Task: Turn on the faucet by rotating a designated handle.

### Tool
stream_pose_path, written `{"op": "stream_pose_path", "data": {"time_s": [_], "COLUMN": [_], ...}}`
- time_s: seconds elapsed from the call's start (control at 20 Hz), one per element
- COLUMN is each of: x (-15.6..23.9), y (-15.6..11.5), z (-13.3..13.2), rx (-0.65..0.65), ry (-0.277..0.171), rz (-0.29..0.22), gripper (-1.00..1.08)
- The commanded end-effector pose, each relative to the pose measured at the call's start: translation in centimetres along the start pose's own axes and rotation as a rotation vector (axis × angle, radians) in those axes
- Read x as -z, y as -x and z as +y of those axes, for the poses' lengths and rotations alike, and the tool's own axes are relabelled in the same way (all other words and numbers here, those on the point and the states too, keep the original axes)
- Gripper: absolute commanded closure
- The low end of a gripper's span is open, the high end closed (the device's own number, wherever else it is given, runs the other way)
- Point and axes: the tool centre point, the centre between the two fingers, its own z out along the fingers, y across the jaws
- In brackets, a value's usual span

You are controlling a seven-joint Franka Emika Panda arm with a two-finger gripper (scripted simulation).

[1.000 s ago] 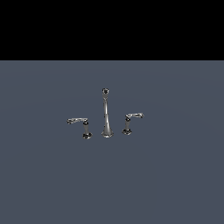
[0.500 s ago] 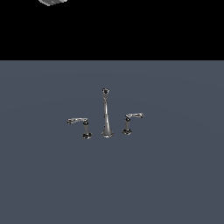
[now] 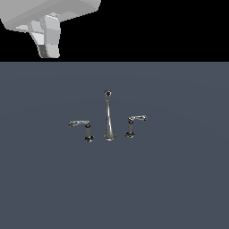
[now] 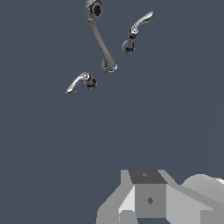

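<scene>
Overhead, the pincer [image 3: 48,42] is seen well clear of the faucet [image 3: 108,117]; whether it is released or clenched cannot be told. Mid-surface [image 3: 179,188], the handle [image 3: 80,125] should be approached from above and pushed near its thin arm's tip.

chrome faucet [image 3: 108,117] upright, long-armed handle [image 3: 82,127] beside

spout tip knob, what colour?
Dark, nearly black, capping the chrome spout. The knob shows best in the wrist view.
</scene>
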Motion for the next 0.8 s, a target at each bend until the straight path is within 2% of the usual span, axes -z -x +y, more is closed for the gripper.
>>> {"op": "stream_pose_path", "data": {"time_s": [0.0, 0.75], "x": [-1.4, -8.7], "y": [-0.4, -3.6], "z": [-1.2, -7.3], "rx": [-0.053, -0.327], "ry": [-0.004, -0.022], "rz": [0.000, 0.002], "gripper": [1.08, 1.08]}}
